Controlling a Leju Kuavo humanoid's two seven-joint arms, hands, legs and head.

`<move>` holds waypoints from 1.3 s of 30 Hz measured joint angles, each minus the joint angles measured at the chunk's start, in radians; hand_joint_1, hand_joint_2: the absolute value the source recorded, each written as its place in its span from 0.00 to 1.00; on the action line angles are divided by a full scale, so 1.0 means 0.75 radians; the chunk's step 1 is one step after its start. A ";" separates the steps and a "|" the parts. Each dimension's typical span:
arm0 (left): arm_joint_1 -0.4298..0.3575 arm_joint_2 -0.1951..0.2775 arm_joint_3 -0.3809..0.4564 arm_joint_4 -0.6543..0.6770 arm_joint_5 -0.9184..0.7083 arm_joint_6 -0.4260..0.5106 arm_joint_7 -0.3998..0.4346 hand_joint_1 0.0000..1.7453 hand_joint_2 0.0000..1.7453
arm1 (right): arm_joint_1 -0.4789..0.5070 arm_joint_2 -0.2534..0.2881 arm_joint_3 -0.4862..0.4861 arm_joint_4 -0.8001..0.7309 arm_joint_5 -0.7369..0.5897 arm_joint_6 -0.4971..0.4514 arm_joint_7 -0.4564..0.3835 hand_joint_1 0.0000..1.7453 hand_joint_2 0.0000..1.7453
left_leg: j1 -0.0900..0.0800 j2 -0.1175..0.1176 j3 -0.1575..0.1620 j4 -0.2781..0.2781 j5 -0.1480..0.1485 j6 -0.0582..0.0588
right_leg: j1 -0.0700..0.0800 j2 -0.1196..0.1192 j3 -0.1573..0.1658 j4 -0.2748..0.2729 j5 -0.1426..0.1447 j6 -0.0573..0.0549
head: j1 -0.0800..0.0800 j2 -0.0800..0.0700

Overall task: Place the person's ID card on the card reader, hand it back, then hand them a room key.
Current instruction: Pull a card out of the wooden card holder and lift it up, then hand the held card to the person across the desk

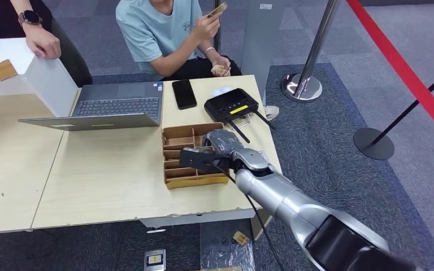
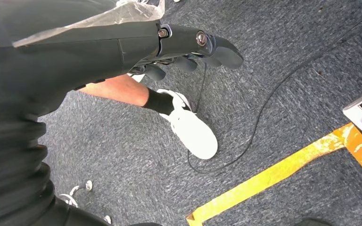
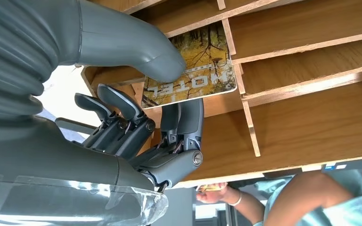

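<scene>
My right hand (image 1: 220, 148) hovers over the right end of a slotted wooden card box (image 1: 182, 179) on the table. In the right wrist view its thumb and a finger (image 3: 188, 117) pinch a room key card (image 3: 193, 66) printed HOTEL, partly in a slot of the box (image 3: 311, 70). A black remote controller (image 1: 231, 105) with a yellow strip lies just beyond the box. The seated person (image 1: 158, 28) in a teal shirt holds a card (image 1: 217, 9) up in one raised hand. My left hand (image 2: 188, 47) hangs over the carpet, fingers loosely apart, holding nothing.
A black phone (image 1: 183, 93) and an open laptop (image 1: 107, 107) lie beside the remote controller. A second person's hand (image 1: 42, 42) rests on a white box (image 1: 51, 79) at the far left. Stanchion bases (image 1: 302, 86) stand on the carpet to the right. Someone's shoe (image 2: 193, 129) is near my left hand.
</scene>
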 joint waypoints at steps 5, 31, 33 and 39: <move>0.002 0.000 0.000 0.000 0.000 0.000 -0.003 0.00 1.00 | -0.023 -0.026 -0.008 -0.030 -0.016 -0.015 0.021 1.00 1.00 | 0.000 0.000 -0.001 0.000 0.000 0.000 | 0.000 0.000 -0.001 0.000 0.000 0.000 | 0.000 0.000; 0.004 -0.011 0.000 0.000 0.006 0.015 -0.025 0.00 1.00 | -0.038 -0.213 -0.094 -0.249 -0.046 -0.021 0.104 1.00 1.00 | 0.000 0.000 -0.001 0.000 0.000 0.000 | 0.000 0.000 -0.002 0.000 0.000 0.000 | 0.000 0.000; 0.004 -0.011 0.000 0.000 0.005 0.016 -0.025 0.00 1.00 | -0.033 -0.218 -0.094 -0.255 -0.047 -0.020 0.104 1.00 1.00 | 0.000 0.000 -0.001 0.000 0.000 0.000 | 0.000 0.000 -0.002 0.000 0.000 0.000 | 0.000 0.000; 0.004 -0.012 0.000 0.000 0.004 0.018 -0.026 0.00 1.00 | -0.019 -0.226 -0.095 -0.266 -0.050 -0.020 0.104 1.00 1.00 | 0.000 0.000 -0.001 0.000 0.000 0.000 | 0.000 0.000 -0.001 0.000 0.000 0.000 | 0.000 0.000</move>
